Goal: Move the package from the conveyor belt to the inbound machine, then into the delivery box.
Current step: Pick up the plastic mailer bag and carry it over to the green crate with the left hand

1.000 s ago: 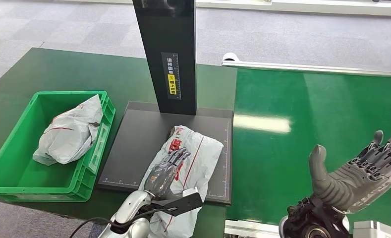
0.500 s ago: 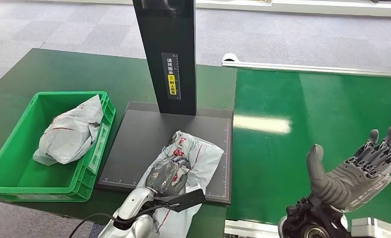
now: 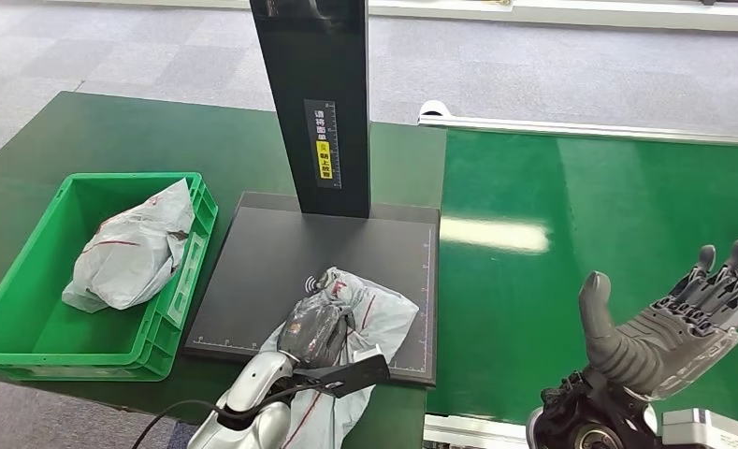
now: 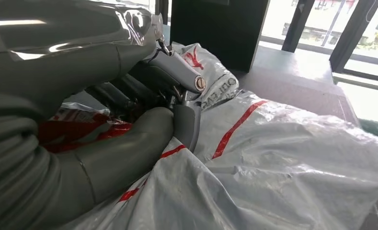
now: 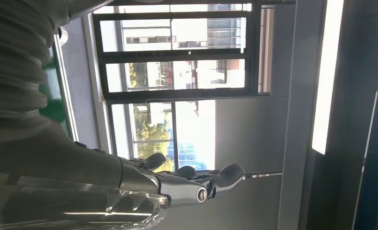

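Note:
A grey plastic package (image 3: 383,313) with red print lies on the near part of the inbound machine's black platform (image 3: 271,253), its near end hanging over the platform's front edge. My left hand (image 3: 315,329) sits on top of it, and its fingers are curled in, gripping the bunched film. The left wrist view shows the thumb and fingers (image 4: 143,91) dug into the package (image 4: 282,163). My right hand (image 3: 669,327) hovers open, palm up, over the near right of the green conveyor belt (image 3: 608,206), fingers (image 5: 177,184) spread and holding nothing.
The green delivery box (image 3: 28,281) stands left of the platform with another grey package (image 3: 131,248) inside. The machine's black column (image 3: 318,103) rises at the platform's far edge. Green table surface surrounds the box.
My left hand's fingers have curled in and bunched the package, which has slid toward the platform's near edge. The right hand has barely shifted.

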`<act>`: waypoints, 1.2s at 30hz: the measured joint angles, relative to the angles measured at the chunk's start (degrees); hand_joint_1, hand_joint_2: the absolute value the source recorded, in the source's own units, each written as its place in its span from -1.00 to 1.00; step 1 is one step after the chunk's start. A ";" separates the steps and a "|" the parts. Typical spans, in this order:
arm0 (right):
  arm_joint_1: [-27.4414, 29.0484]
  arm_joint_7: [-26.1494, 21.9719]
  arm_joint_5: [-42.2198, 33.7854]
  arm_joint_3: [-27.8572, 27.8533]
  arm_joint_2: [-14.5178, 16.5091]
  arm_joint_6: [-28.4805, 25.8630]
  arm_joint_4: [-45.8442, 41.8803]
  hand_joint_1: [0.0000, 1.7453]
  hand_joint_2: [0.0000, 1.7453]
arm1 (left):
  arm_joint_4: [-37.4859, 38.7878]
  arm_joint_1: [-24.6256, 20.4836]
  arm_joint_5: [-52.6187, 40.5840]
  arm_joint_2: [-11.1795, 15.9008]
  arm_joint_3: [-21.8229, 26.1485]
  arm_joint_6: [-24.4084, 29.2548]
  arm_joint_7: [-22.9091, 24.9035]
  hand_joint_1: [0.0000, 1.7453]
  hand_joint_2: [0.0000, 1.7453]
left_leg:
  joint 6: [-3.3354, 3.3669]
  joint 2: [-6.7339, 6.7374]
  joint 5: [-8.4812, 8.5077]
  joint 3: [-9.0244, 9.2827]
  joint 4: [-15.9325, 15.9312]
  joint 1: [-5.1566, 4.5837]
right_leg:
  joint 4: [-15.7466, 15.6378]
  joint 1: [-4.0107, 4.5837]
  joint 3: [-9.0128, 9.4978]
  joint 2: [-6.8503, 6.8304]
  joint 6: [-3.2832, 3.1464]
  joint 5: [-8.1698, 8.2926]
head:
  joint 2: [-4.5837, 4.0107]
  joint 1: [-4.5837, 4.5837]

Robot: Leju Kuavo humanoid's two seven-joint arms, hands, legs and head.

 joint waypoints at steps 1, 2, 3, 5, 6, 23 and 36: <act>0.00 0.00 0.02 -0.07 0.03 0.00 0.00 -1.00 1.00 | 0.01 0.04 0.14 -0.01 0.01 0.29 -0.17 1.00 1.00 | 0.00 0.00 0.00 0.00 0.00 0.00 | 0.00 0.00 -0.01 0.00 0.00 0.00 | 0.01 0.00; 0.00 0.00 0.02 -0.12 0.06 0.00 0.00 -1.00 1.00 | 0.01 0.07 0.25 -0.02 0.01 0.46 -0.27 1.00 1.00 | 0.00 0.00 0.00 -0.01 0.00 0.00 | 0.00 0.00 -0.01 0.00 0.00 0.00 | 0.01 0.00; 0.00 0.00 0.02 -0.18 0.08 0.00 0.00 -1.00 1.00 | 0.01 0.10 0.46 -0.02 0.02 0.75 -0.47 1.00 1.00 | 0.00 -0.01 0.00 -0.01 0.00 0.00 | 0.00 0.00 -0.01 0.00 0.00 0.00 | 0.00 0.00; 0.00 0.00 0.02 -0.26 0.10 -0.01 0.00 -1.00 1.00 | -0.19 0.34 1.56 -0.06 0.20 1.86 -1.41 1.00 1.00 | 0.00 0.00 0.00 -0.02 0.00 0.00 | 0.00 0.00 -0.02 0.00 0.00 0.00 | 0.00 0.00; 0.01 -0.01 0.01 -0.30 0.10 -0.02 0.00 -1.00 1.00 | -0.52 0.66 2.57 -0.10 0.41 2.79 -2.20 1.00 1.00 | 0.00 0.01 0.00 -0.03 0.00 0.00 | 0.00 0.00 -0.04 0.00 0.00 0.00 | 0.00 0.00; -0.09 -0.22 -1.25 -0.19 0.10 -1.69 0.30 -1.00 1.00 | -19.51 7.67 23.74 1.54 4.08 6.95 -11.74 1.00 1.00 | 0.00 -0.01 0.00 -0.20 0.00 0.00 | 0.00 0.00 -0.20 0.00 0.00 0.00 | 0.00 0.00; -0.06 -0.33 -1.29 -0.18 0.10 -1.97 0.31 -1.00 1.00 | -23.79 6.34 23.78 3.43 6.69 15.03 -13.46 1.00 1.00 | -0.01 -0.02 0.03 -0.19 0.00 0.01 | 0.01 0.02 -0.22 0.00 0.00 0.00 | 0.00 0.00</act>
